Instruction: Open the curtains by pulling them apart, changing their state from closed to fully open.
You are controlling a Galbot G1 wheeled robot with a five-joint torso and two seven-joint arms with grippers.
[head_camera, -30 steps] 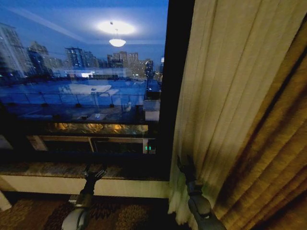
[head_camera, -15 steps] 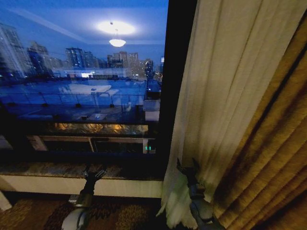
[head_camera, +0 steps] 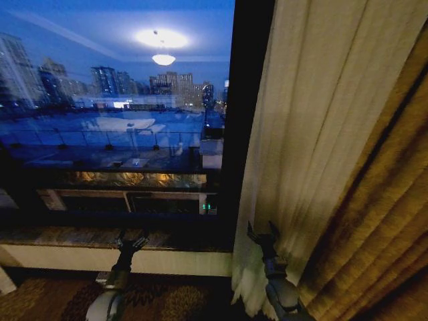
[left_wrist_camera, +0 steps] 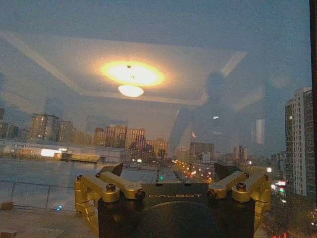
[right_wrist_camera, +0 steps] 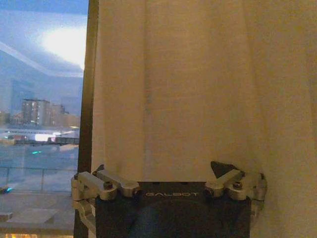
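Spread right gripper against sheer curtain

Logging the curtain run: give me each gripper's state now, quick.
Left gripper: open, holding nothing, low in front of the window glass.
Right gripper: open, fingers spread against the sheer curtain, not clamped on it.

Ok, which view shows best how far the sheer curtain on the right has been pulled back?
The head view: the sheer curtain hangs right of the dark window frame, beside the golden-brown drape, with the right gripper at its lower edge. The right wrist view shows pleated fabric close up. The left wrist view faces the glass.
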